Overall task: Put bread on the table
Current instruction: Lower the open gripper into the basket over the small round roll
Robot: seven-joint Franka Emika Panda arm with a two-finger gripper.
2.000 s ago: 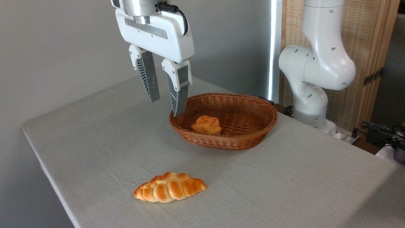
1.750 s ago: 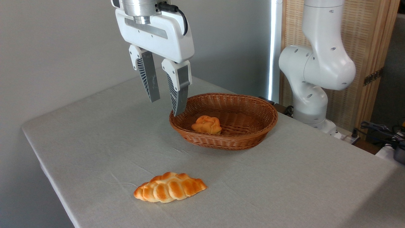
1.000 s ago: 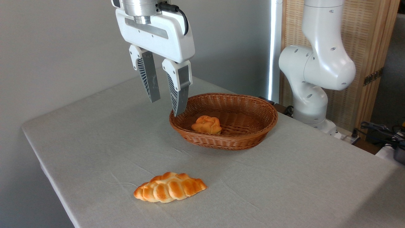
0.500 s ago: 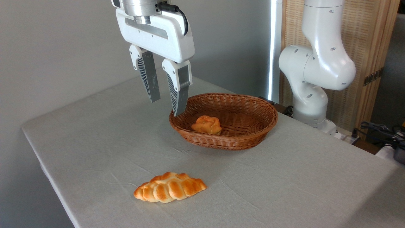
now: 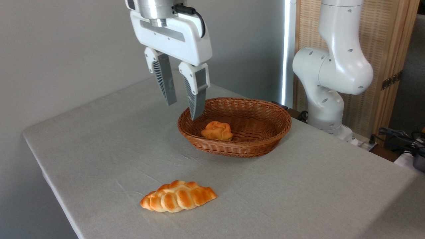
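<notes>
The bread [image 5: 216, 130], a small golden-orange knotted bun, lies inside the brown wicker basket [image 5: 265, 141], near its left side. My gripper [image 5: 183, 111] hangs open and empty in the air above the basket's left rim, up and to the left of the bun, fingers pointing down. Its right fingertip shows in front of the basket's inner wall. The light grey table [image 5: 99, 142] spreads under everything.
A longer braided oval loaf [image 5: 178, 200] lies on the cloth near the front edge. The robot's white base and arm [image 5: 332, 83] stand at the table's back right. Cables and dark gear [image 5: 403, 141] sit off the far right edge.
My gripper has shifted a little to the right, toward the basket, still open. The bun, basket and loaf have not moved.
</notes>
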